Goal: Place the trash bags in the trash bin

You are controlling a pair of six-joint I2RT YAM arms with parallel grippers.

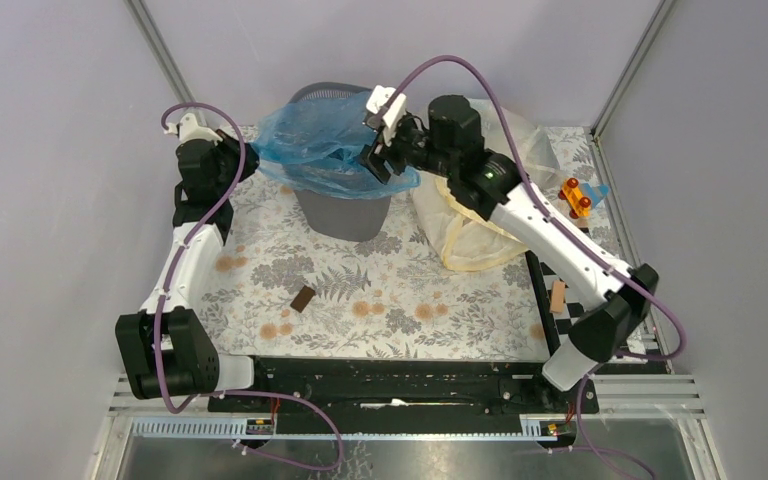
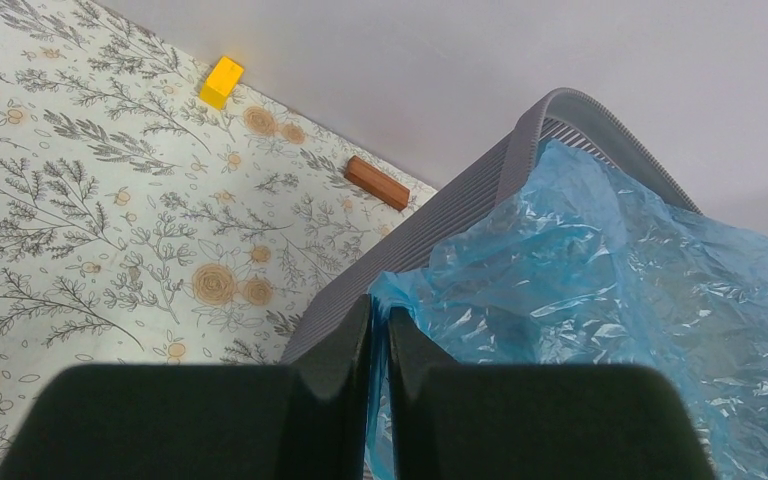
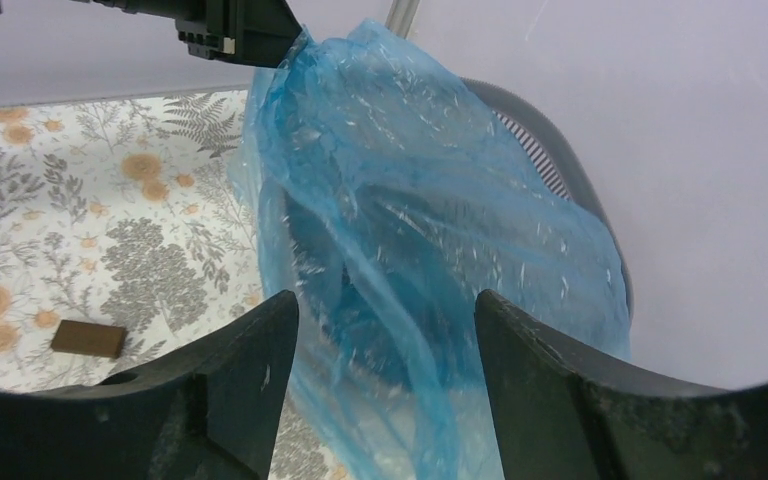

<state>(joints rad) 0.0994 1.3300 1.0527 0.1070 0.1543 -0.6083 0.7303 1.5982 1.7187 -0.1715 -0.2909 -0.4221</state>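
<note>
A blue translucent trash bag (image 1: 322,140) is draped over the dark grey mesh trash bin (image 1: 345,213) at the back of the table. My left gripper (image 1: 243,152) is shut on the bag's left edge (image 2: 405,290) beside the bin's rim (image 2: 520,140). My right gripper (image 1: 378,163) is open at the bag's right side, its fingers (image 3: 250,370) wide apart with bag film (image 3: 410,250) hanging between them. A pale cream trash bag (image 1: 480,220) lies on the table right of the bin, under my right arm.
A brown block (image 1: 302,298) lies on the floral cloth in front of the bin. Toy pieces, orange and blue (image 1: 580,196), sit at the right back. A yellow cube (image 2: 222,80) and a brown block (image 2: 377,182) lie near the back wall.
</note>
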